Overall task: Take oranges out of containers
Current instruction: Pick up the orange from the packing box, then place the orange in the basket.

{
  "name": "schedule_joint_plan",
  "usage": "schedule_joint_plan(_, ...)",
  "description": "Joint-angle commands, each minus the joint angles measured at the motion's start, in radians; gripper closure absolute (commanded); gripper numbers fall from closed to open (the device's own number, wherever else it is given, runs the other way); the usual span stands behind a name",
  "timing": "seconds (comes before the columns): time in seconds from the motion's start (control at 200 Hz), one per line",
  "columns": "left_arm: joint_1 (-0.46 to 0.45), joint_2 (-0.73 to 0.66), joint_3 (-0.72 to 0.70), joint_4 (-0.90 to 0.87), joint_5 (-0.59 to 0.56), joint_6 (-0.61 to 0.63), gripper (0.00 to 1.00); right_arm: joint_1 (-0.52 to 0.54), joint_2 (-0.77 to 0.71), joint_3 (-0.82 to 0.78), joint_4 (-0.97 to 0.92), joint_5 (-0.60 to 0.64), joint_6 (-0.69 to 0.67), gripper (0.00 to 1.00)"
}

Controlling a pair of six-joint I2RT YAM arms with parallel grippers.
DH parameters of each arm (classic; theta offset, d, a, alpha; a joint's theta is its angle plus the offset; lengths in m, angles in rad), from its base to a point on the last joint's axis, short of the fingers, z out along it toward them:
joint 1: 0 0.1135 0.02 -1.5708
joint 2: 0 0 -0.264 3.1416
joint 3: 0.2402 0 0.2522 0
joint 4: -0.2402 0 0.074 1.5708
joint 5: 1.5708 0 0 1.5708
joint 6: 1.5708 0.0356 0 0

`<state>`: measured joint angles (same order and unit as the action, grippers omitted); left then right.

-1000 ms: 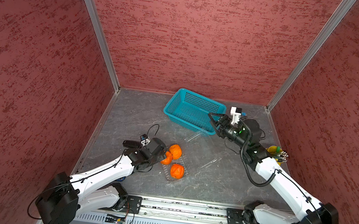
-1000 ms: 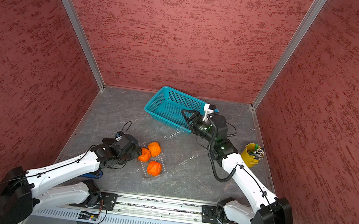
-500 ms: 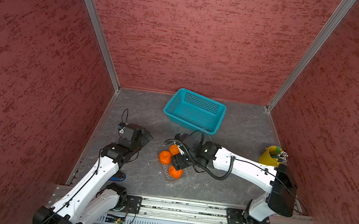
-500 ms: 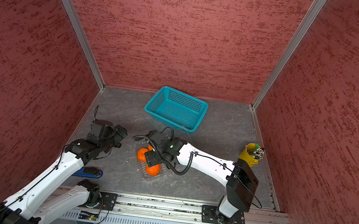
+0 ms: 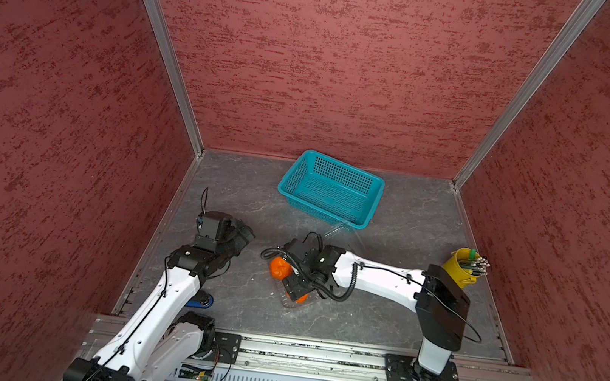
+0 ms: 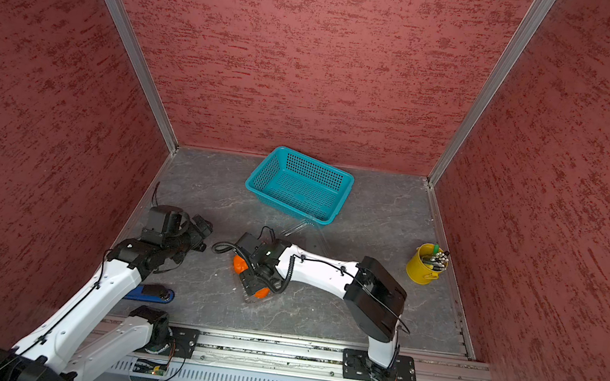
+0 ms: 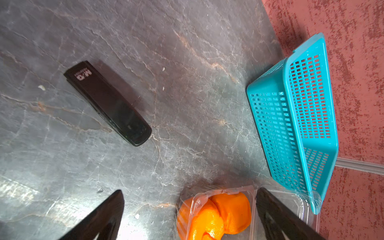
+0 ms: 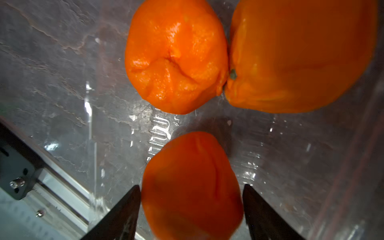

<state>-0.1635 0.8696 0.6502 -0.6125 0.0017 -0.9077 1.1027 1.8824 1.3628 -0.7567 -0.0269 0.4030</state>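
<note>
**Fingers.** My right fingers stand apart, 1 tip at each side of the nearest orange. Both tips sit at its skin, but I cannot tell whether they press. My left fingers are spread wide and hold nothing. In both top views they hang just left of the tray, apart from it.

**Task items.** All 3 fruits lie on the floor of the clear tray. The lumpy orange touches the smooth orange, and the nearest one lies apart from both. The clear lid lies open toward the back.

**Edges and room.**
- The lid's far corner reaches the front corner of the teal basket, which sits near the back wall.
- The tray's near side lies close to the front rail.
- Bare worktop stays open to the right of the tray, out to the yellow cup of pens by the right wall.

**Writing.**
- A black bar carries white letters that look like "M&G", seen upside down. The smaller line beside them is too small to read.
- The raised marks on the tray floor are not legible.

**View differences.**
- Only the left wrist view shows the black bar.
- Only the top views show a blue object beside my left arm.
- The top views show just 2 patches of orange around my right wrist, while the right wrist view shows all 3 fruits.
</note>
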Motion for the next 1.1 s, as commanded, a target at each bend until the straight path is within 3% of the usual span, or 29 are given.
schedule_joint_plan(0.0, 0.009, 0.0, -0.01, 0.032, 0.027, 0.01, 0.01, 0.003, 0.04, 0.024, -0.012, -0.017, -0.014, 0.28)
schedule_joint_plan(0.085, 0.009, -0.006, -0.028, 0.049, 0.035, -0.007, 0.0, 0.002, 0.048, 0.018, -0.005, -0.031, -0.015, 0.4)
schedule_joint_plan(0.22, 0.009, -0.013, -0.051, 0.068, 0.04, -0.02, 0.01, -0.005, 0.024, 0.053, -0.041, 0.004, -0.027, 0.51)
schedule_joint_plan(0.381, 0.009, -0.004, -0.045, 0.072, 0.043, -0.017, 0.01, -0.097, -0.069, 0.14, -0.093, 0.04, -0.068, 0.53)
schedule_joint_plan(0.526, 0.009, 0.011, -0.041, 0.094, 0.068, -0.019, 0.01, -0.269, -0.135, 0.257, -0.075, 0.044, -0.121, 0.54)
schedule_joint_plan(0.671, 0.008, 0.025, -0.05, 0.11, 0.093, -0.029, 0.01, -0.431, -0.094, 0.352, 0.015, 0.069, -0.139, 0.54)
schedule_joint_plan(0.882, 0.005, 0.018, -0.078, 0.135, 0.11, -0.033, 0.01, -0.56, 0.054, 0.432, 0.148, 0.143, -0.138, 0.46)
schedule_joint_plan(1.007, -0.002, 0.028, -0.094, 0.16, 0.122, -0.044, 0.01, -0.583, 0.138, 0.47, 0.177, 0.182, -0.137, 0.28)
schedule_joint_plan(1.097, -0.01, 0.039, -0.103, 0.18, 0.126, -0.049, 0.01, -0.583, 0.151, 0.473, 0.203, 0.198, -0.136, 0.21)
